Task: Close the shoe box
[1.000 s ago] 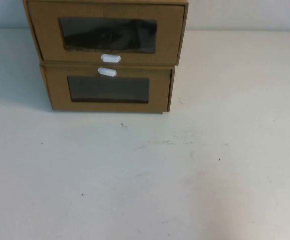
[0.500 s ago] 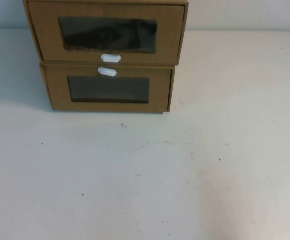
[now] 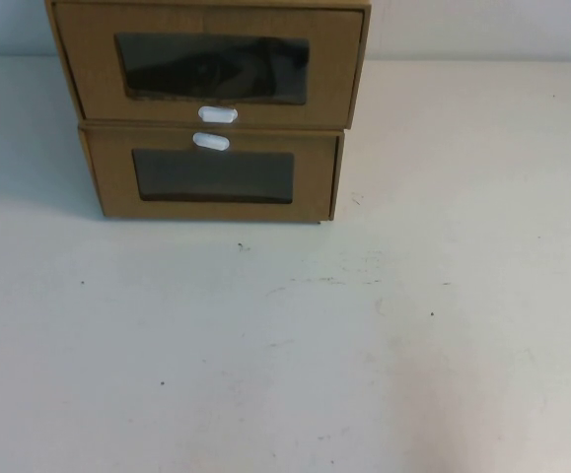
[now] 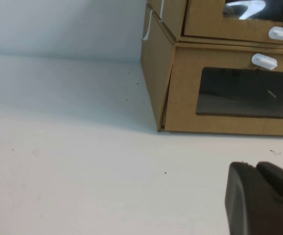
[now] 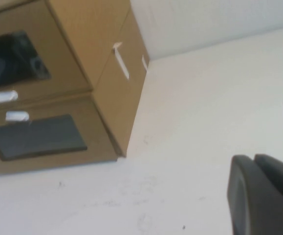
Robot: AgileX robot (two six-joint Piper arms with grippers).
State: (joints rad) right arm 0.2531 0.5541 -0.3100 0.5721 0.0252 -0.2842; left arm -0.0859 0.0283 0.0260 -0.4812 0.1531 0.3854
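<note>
Both pincers hang low over the worktop (image 3: 295, 345), back from the boxes. The left pincer (image 4: 263, 196) and the right pincer (image 5: 266, 193) each show only a dark finger edge; I cannot tell whether either is spread or closed, and neither holds anything. Ahead of them and well apart, the shoe box (image 3: 211, 64) sits atop its twin box (image 3: 211, 177). Its drawer front looks flush, so the closing seems already done.

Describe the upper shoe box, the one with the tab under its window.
The shoe box is brown cardboard, drawer-style, with a dark clear window and a small white oval tab below it. It sits squarely atop the twin box, drawer front looking flush. The left gripper and right gripper are apart from it, low over the table.
</note>
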